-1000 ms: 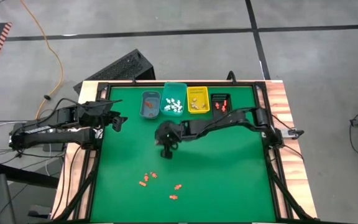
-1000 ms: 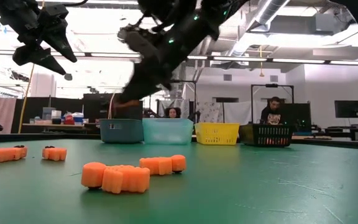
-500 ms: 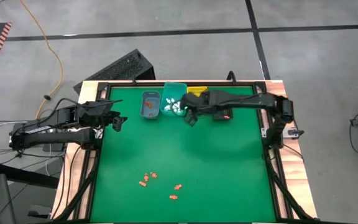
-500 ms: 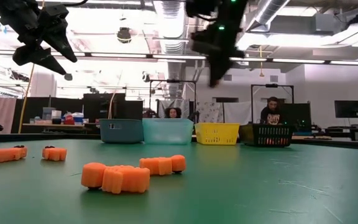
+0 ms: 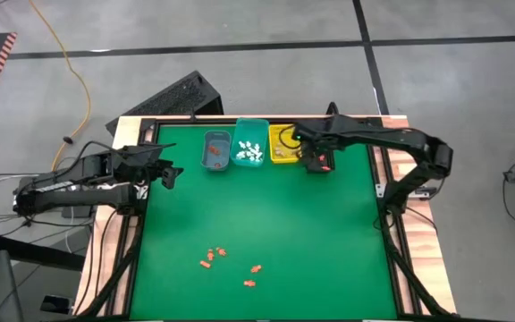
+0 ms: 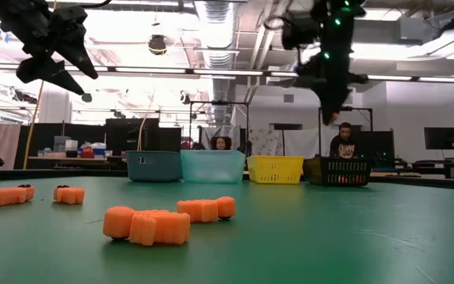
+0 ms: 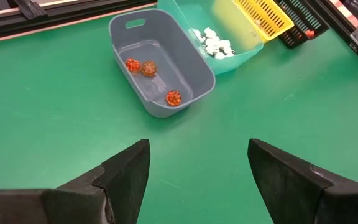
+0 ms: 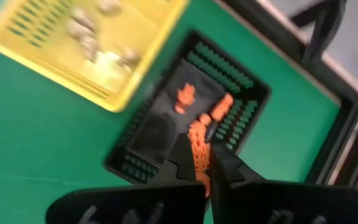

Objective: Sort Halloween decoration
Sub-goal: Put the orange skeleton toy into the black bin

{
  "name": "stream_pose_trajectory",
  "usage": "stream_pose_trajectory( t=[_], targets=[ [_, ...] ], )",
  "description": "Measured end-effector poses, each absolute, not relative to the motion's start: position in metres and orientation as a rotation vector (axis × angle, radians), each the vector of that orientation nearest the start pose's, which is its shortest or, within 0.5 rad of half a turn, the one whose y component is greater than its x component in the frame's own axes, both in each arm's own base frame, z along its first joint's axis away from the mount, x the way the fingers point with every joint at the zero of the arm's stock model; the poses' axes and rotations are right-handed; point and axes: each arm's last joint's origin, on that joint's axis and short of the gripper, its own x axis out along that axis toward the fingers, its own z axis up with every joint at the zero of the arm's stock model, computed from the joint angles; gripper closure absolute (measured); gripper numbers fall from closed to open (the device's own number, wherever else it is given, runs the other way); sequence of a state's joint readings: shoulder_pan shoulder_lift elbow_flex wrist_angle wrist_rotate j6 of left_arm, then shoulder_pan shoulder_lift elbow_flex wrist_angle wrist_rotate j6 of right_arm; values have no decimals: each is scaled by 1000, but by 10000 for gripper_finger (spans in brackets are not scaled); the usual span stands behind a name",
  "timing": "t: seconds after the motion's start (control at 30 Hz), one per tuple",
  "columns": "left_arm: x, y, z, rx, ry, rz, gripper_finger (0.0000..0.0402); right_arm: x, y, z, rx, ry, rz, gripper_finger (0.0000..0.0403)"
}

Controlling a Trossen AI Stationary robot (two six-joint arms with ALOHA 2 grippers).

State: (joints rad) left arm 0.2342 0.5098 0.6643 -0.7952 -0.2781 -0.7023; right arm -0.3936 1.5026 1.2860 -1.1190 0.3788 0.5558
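Four small bins stand in a row at the table's far edge: blue-grey (image 5: 216, 150) with three orange-brown pieces (image 7: 149, 68), teal (image 5: 249, 143) with white pieces, yellow (image 5: 283, 145) with tan pieces, and black (image 5: 316, 148) with orange pieces (image 8: 185, 94). My right gripper (image 5: 315, 161) hangs over the black bin (image 8: 229, 81), shut on an orange decoration piece (image 8: 199, 155). My left gripper (image 7: 197, 180) is open and empty above the table's far left part (image 5: 170, 175). Several orange pieces (image 5: 213, 258) lie loose on the mat near the front edge. My right gripper pinches the orange piece (image 8: 197, 146) between its two fingertips (image 8: 179, 158). The piece is long and lies along the fingers. The fingers come from above, pointing down. The piece is lifted clear, over the black bin.
The green mat (image 5: 266, 215) lies bare between the bins and the loose pieces (image 6: 148, 225). A dark frame (image 5: 383, 206) runs around the table. People sit in the room behind the bins (image 6: 345, 142).
My right gripper has gone from over the table's middle toward the far edge and the right, past the teal bin, and now stands over the black bin, still shut.
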Motion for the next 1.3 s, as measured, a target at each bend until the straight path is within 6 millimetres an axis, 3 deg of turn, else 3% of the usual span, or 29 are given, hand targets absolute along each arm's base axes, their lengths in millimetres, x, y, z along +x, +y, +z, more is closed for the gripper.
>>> stream_pose_trajectory(
  t=[0.2, 0.3, 0.63, 0.83, 1.07, 1.3],
  targets=[
    [94, 31, 272, -656, 444, 702, 141, 237, -123, 248, 536, 1134, -1038, 393],
    [94, 31, 272, -656, 444, 702, 141, 238, -127, 242, 551, 1098, -1048, 380],
    [94, 31, 272, -656, 444, 702, 141, 234, -140, 238, 602, 1053, -1069, 248],
    [94, 31, 272, -657, 444, 702, 141, 240, -135, 239, 575, 1065, -959, 211],
    [94, 31, 272, -653, 441, 710, 141, 279, -95, 248, 507, 930, -520, 217],
    [94, 31, 272, -650, 438, 717, 141, 318, -9, 266, 272, 714, -19, 222]
  ],
)
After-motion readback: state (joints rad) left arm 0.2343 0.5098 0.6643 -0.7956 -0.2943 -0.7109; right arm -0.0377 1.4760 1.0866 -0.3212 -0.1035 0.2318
